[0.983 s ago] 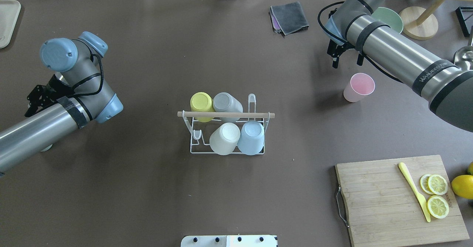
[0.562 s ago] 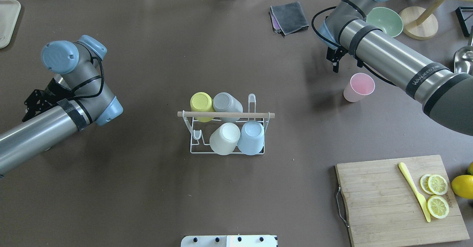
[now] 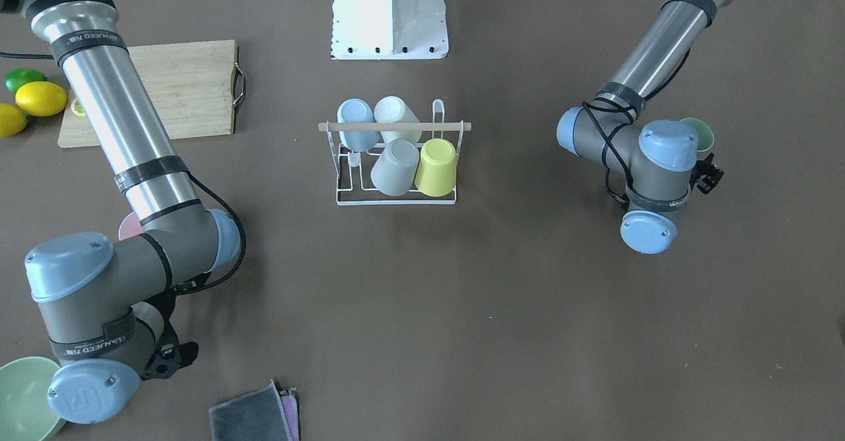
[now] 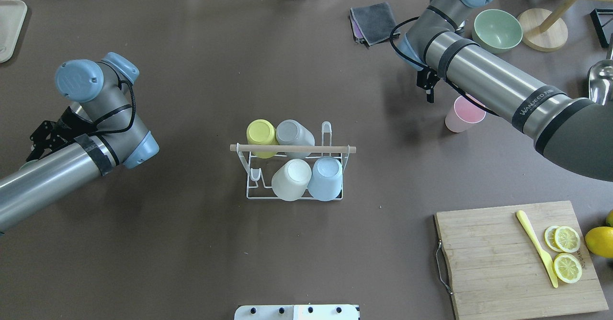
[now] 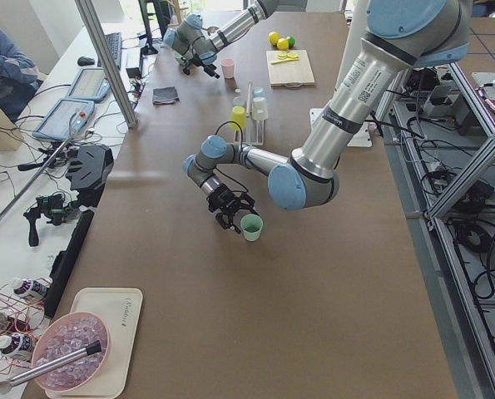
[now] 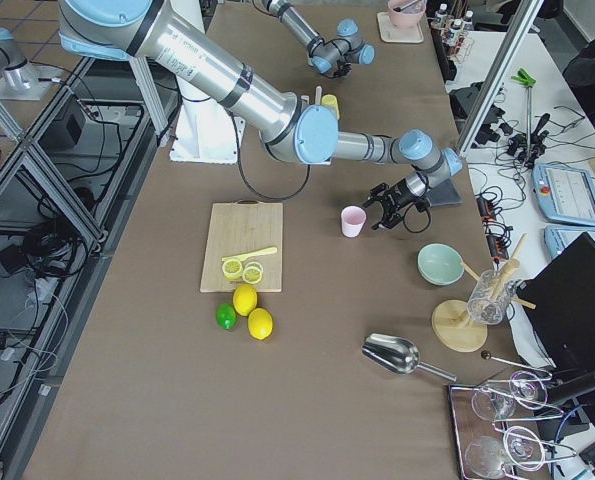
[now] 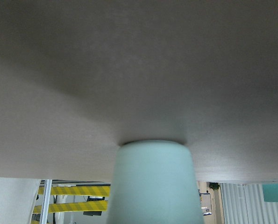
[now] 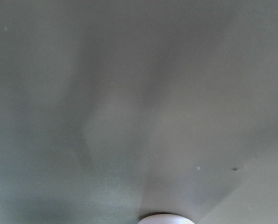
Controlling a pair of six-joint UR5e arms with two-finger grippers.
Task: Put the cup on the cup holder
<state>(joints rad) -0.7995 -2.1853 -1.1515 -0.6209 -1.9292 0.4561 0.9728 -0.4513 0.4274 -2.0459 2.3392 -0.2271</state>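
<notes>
The rack [image 4: 261, 198] stands mid-desk, with bare desk [image 4: 191, 243] on all four sides. Its rod [image 4: 292, 149] runs along the top between the two rows, so each row is reached from above or from its own long side.

- **Far row:** the yellow cup [image 4: 261, 135] and grey cup [image 4: 293, 135] are on prongs. The far-right prong [image 4: 326, 128] is free.
- **Near row:** the white cup [image 4: 292, 178] and blue cup [image 4: 325, 177] are on prongs. The near-left prong [image 4: 256, 175] is free.

The right arm [image 4: 493, 78] overhangs part of the pink cup [image 4: 462, 114]. The left arm [image 4: 72, 166] crowds the mint cup [image 3: 700, 134].
</notes>
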